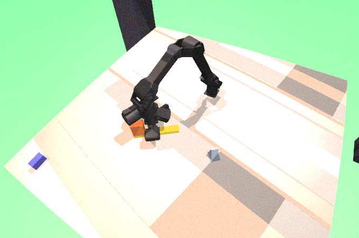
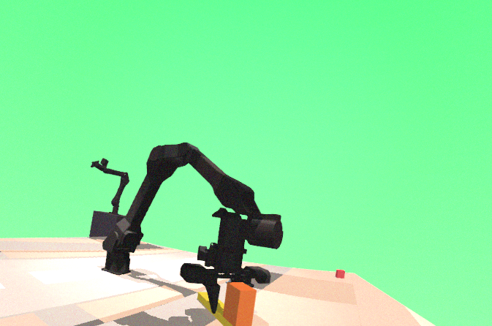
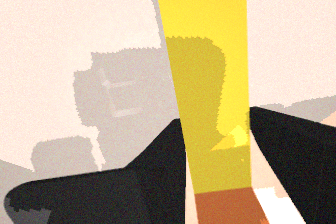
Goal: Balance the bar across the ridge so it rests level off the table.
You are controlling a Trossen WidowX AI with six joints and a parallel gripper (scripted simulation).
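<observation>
The yellow bar (image 1: pixel 169 129) (image 2: pixel 204 298) (image 3: pixel 205 55) lies low at the table, with an orange block (image 1: pixel 137 128) (image 2: pixel 239 303) (image 3: pixel 225 205) standing at one end of it. My gripper (image 1: pixel 154 133) (image 2: pixel 218 307) (image 3: pixel 214 120) points down over the bar, beside the block. In the wrist view its two fingers are against the bar's two long sides, so it appears shut on the bar. In the exterior view one fingertip is hidden behind the block. The grey-blue ridge (image 1: pixel 213 155) stands apart from the bar, to its right and nearer the front in the top view.
A blue block (image 1: pixel 37 160) lies near the table's left corner. A small red cube (image 2: pixel 340 273) is far off near the table edge. Dark posts stand outside the table. The patterned table (image 1: pixel 213 201) carries strong patches of light and shadow.
</observation>
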